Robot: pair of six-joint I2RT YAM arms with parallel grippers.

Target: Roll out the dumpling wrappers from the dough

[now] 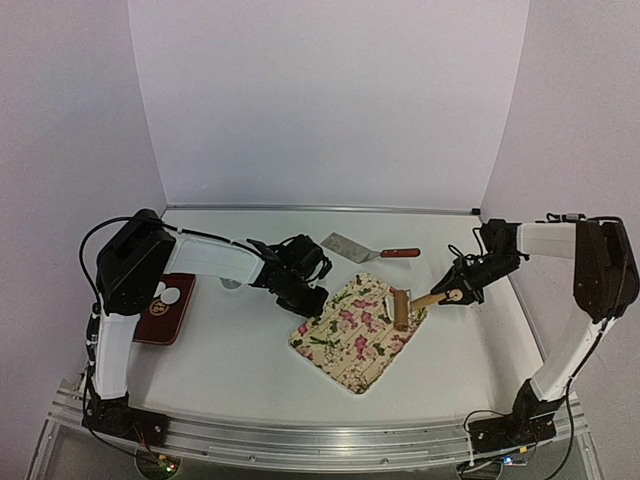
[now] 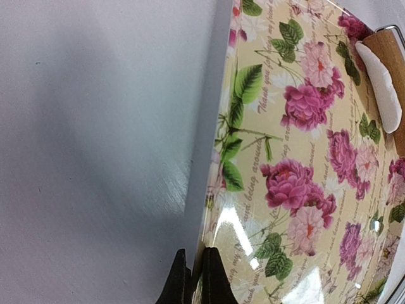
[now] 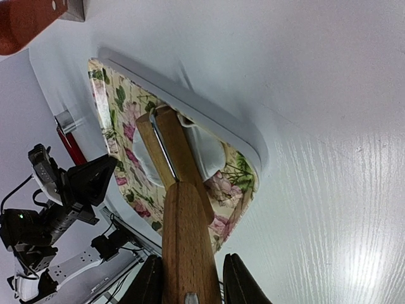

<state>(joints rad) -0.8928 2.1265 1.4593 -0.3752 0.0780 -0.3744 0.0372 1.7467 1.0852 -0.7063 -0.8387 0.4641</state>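
Right claw [image 3: 193, 278] clamps the rolling pin [image 3: 183, 234] on dough [image 3: 212, 155], not yet flat. Left claw [image 2: 195, 278] pinches the floral board [image 2: 297, 177]. Finished dumpling wrappers [image 1: 171, 295], seemingly, lie on the red tray [image 1: 165, 328].

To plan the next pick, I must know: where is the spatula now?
In the top view, the spatula lies just behind the floral board, near the middle, its red handle pointing right.

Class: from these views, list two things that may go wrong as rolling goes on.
1. The roller sits close to the floral board's right edge, so a further push may carry the dough off it.
2. The left pincer seems to pinch only the board's rim; it may slip and let the board slide.
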